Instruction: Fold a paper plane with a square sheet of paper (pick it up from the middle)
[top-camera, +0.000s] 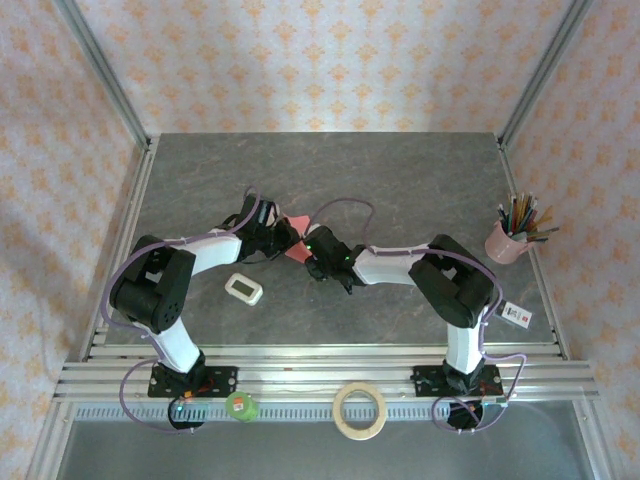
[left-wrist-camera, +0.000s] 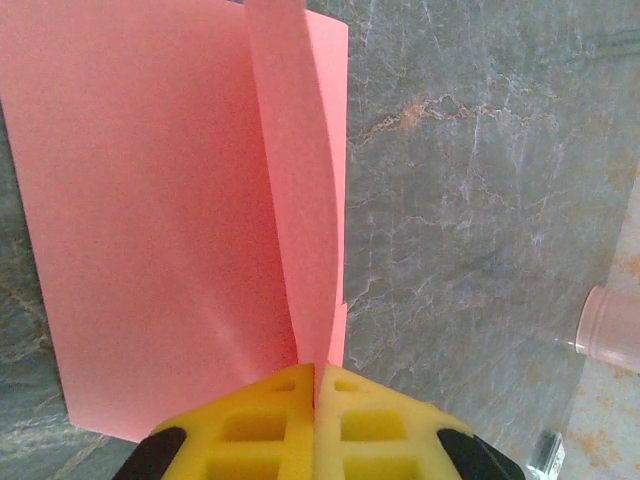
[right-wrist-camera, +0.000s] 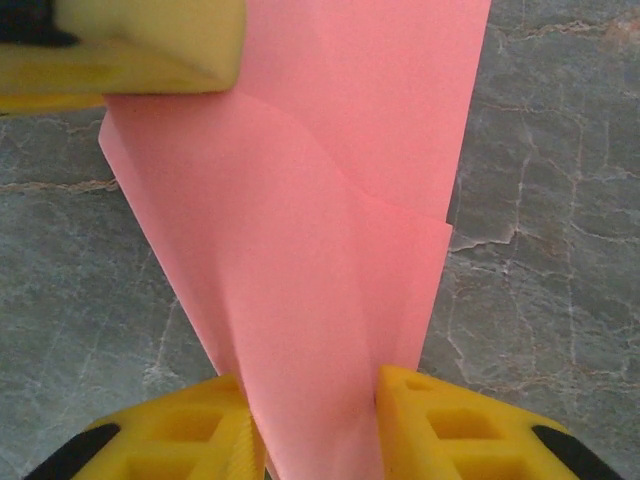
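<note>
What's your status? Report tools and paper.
Left tool shut on pink paper. Right tool open, straddling it. White gadget lies apart from it.

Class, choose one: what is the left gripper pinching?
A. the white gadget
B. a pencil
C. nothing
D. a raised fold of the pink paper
D: the left gripper is shut on an upright flap of the square sheet of paper.

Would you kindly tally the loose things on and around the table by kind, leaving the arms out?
Pink paper sheet: 1
White gadget: 1
Pink cup of pencils: 1
Tape roll: 1
Green round object: 1
White tag: 1
Total: 6
</note>
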